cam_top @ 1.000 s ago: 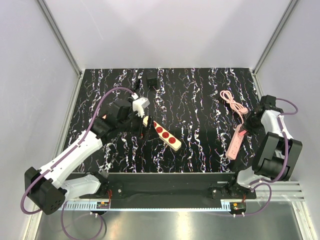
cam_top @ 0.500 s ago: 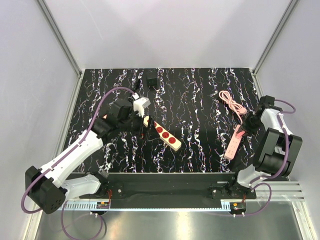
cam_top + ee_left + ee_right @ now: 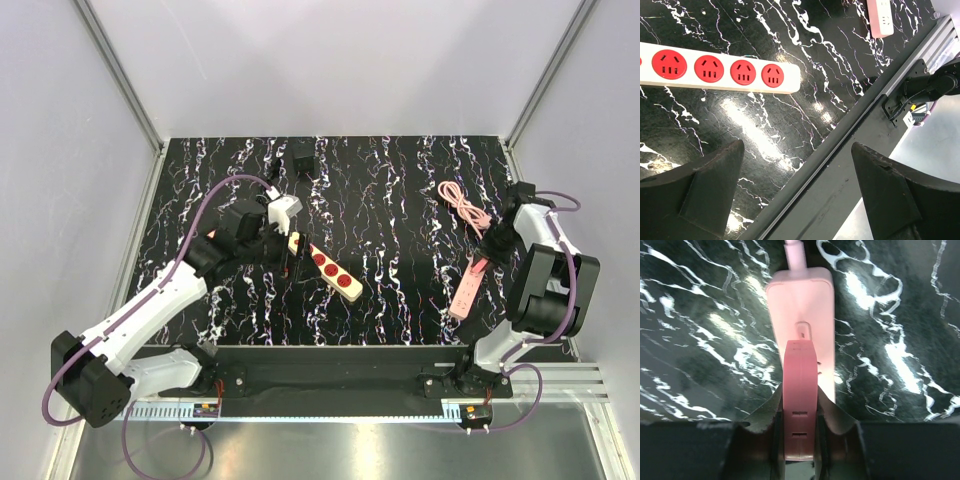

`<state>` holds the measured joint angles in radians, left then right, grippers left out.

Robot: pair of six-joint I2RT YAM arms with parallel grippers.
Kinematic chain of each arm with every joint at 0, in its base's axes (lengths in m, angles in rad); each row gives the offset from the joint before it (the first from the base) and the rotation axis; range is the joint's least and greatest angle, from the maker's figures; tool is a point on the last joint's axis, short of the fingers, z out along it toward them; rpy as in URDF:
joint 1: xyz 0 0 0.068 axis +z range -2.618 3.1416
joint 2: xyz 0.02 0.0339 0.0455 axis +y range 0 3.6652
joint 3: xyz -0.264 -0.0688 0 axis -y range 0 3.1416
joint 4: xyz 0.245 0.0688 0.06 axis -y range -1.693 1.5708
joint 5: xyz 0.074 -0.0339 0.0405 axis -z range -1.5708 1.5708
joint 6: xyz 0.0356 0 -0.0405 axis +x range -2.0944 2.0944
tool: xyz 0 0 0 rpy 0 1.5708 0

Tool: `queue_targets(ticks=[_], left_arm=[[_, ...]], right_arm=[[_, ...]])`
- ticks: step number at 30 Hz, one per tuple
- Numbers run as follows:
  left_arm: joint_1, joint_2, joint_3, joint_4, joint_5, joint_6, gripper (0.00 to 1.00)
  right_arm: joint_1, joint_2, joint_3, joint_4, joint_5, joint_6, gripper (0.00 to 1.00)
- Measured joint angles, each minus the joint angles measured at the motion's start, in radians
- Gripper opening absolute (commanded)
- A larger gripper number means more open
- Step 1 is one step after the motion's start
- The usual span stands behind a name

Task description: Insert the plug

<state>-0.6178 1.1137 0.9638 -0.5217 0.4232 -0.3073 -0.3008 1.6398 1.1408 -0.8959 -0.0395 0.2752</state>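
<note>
The plug [image 3: 303,157], a small black box with a thin black cord, lies at the back of the table, far from both grippers. The cream strip [image 3: 325,268] with red sockets lies left of centre and also shows in the left wrist view [image 3: 720,70]. My left gripper [image 3: 280,248] hovers at the strip's left end, open and empty [image 3: 796,150]. My right gripper [image 3: 487,252] is at the right side, shut [image 3: 800,400] on a dark pink flat piece [image 3: 800,380] held edgewise over the cable end of a pink strip [image 3: 802,300].
The pink strip [image 3: 465,285] lies near the right edge, with its coiled pink cable [image 3: 465,205] behind it. Grey walls close in the table on three sides. The black front rail [image 3: 850,165] runs along the near edge.
My right gripper has barely moved, and the pink strip has shifted slightly with it. The left arm has barely moved.
</note>
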Motion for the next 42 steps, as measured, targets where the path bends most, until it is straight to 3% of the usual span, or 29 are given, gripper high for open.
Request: queue_targets(ticks=[10, 25, 42], left_arm=[[-0.018, 0.000, -0.009, 0.002, 0.011, -0.007, 0.94], [-0.031, 0.000, -0.009, 0.002, 0.016, -0.008, 0.94], [-0.048, 0.000, -0.009, 0.002, 0.025, -0.010, 0.94]], right_arm=[[0.021, 0.009, 0.000, -0.005, 0.036, -0.063, 0.00], [0.148, 0.051, 0.029, -0.028, 0.195, -0.111, 0.00], [0.158, -0.060, -0.107, 0.109, 0.184, 0.087, 0.00]])
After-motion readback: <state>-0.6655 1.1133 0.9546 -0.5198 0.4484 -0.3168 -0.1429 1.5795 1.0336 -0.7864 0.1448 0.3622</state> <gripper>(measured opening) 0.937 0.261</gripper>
